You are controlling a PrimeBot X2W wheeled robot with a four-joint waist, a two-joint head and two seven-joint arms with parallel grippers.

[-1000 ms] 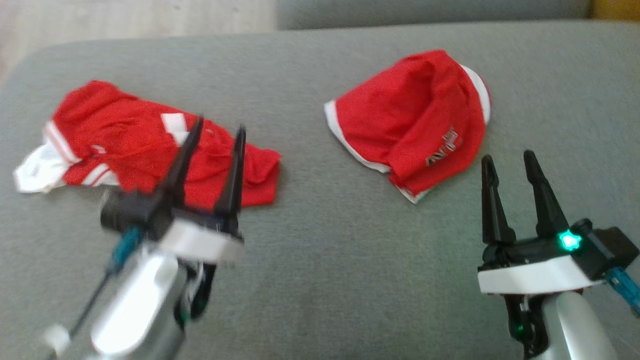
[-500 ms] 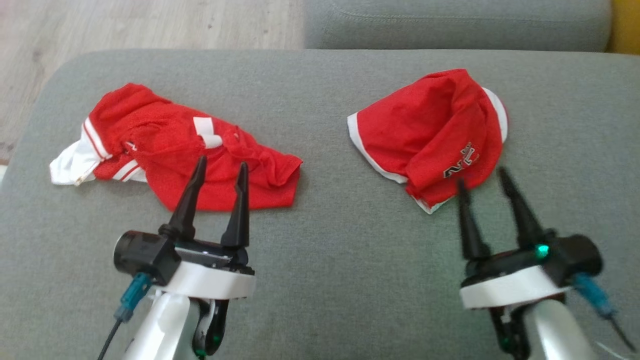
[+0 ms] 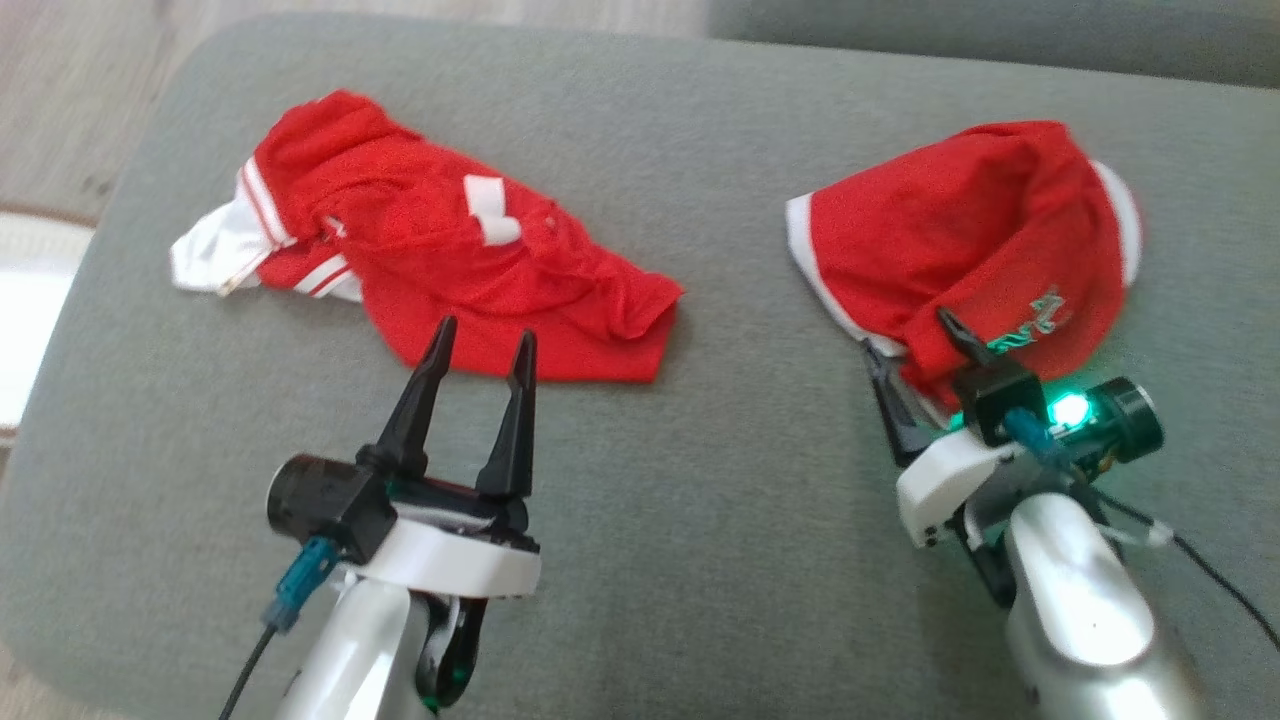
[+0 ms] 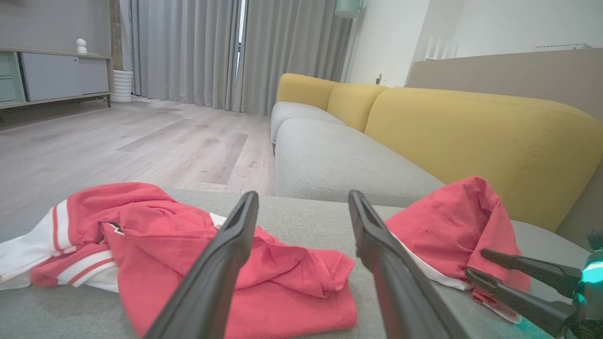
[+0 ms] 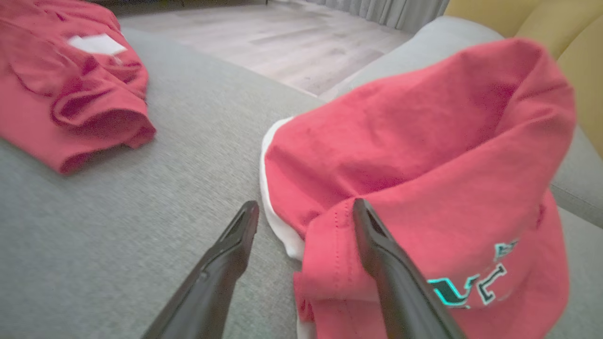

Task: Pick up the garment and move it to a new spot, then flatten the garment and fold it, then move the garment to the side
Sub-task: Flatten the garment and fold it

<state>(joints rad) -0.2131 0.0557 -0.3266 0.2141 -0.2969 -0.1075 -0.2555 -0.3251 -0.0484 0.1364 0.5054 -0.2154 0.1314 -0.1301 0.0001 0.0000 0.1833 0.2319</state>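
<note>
Two red garments lie on the grey cushion. At the left is a crumpled one with white stripes. At the right is a humped one with white trim and lettering. My left gripper is open, its tips at the near hem of the striped garment with nothing between them. My right gripper is open and turned on its side. It straddles the near-left corner of the lettered garment, one finger on the fabric and one on the cushion.
The cushion's rounded left edge drops to a wooden floor. Behind it run a grey sofa seat and a yellow backrest. A bare strip of cushion separates the two garments.
The head camera has shifted, so the whole picture moved. My right gripper has rolled onto its side and pushed forward to the lettered garment's corner. My left gripper stays open at the striped garment's hem.
</note>
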